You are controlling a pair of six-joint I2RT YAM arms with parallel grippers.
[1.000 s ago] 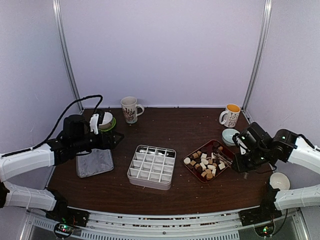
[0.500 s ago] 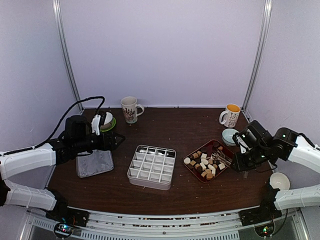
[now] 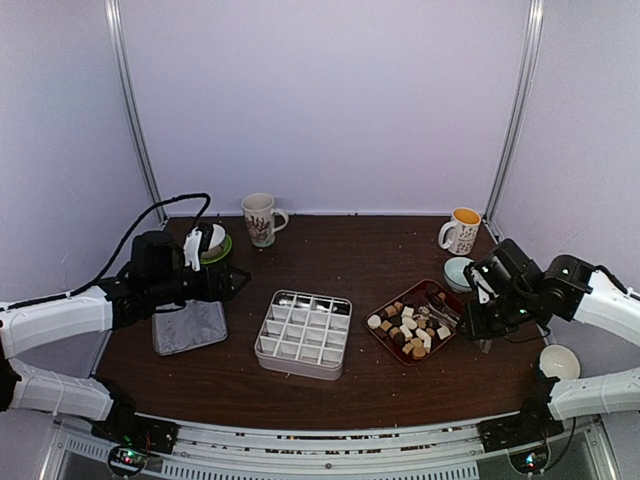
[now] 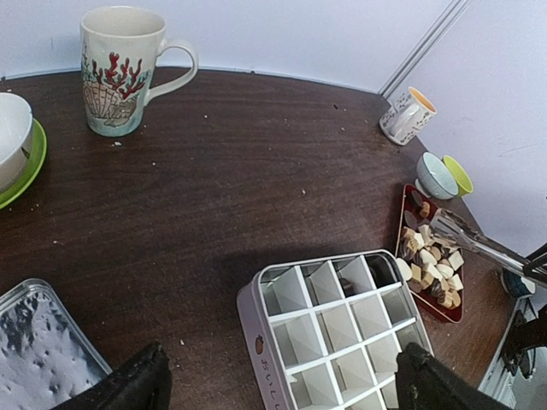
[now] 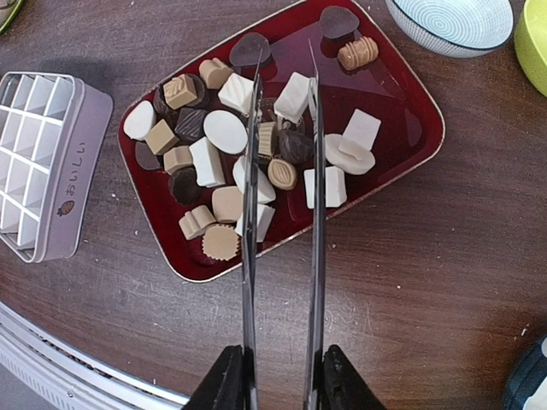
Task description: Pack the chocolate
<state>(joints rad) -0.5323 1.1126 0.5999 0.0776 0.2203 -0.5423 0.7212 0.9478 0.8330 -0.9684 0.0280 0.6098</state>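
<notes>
Tongs (image 5: 249,256) pinched in the right fingers (image 5: 224,383) needed centring on one chocolate (image 5: 283,173) ahead before squeezing; left fingers (image 4: 137,389) stood wide.

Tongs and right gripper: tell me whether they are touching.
Touching. The right wrist view shows the right gripper with its jaws pressed against both arms of the tongs.

Brown, tan, white chocolate (image 5: 209,162); red tray (image 5: 402,111); coral-patterned mug (image 4: 120,73).

A lab test booth: white wall panels (image 3: 320,100), aluminium posts (image 3: 135,110), brown table (image 3: 350,250).
</notes>
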